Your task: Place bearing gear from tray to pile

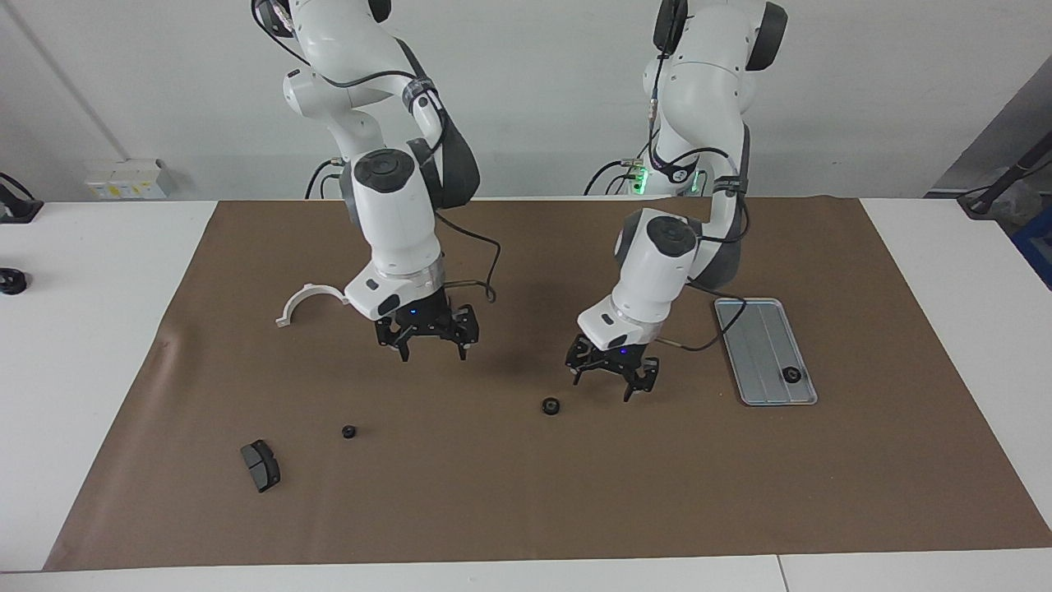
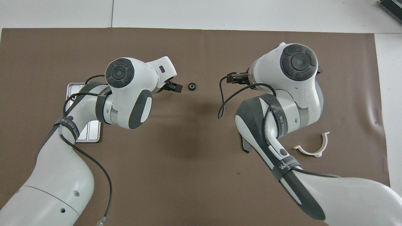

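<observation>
Brown paper covers your table [image 1: 99,271], and one bearing gear [image 1: 551,405] lies on it between the two grippers, well apart from the tray [image 1: 760,349]. Your left gripper [image 1: 612,380] hangs just beside that gear with its fingers spread and holding nothing. A second gear [image 1: 791,375] sits in the tray (at the end farther from the robots). A third gear [image 1: 349,431] lies near a dark brake pad [image 1: 260,465]. Your right gripper [image 1: 429,337] hovers over the paper well away from the white half-ring bracket [image 1: 308,301], fingers parted and empty
</observation>
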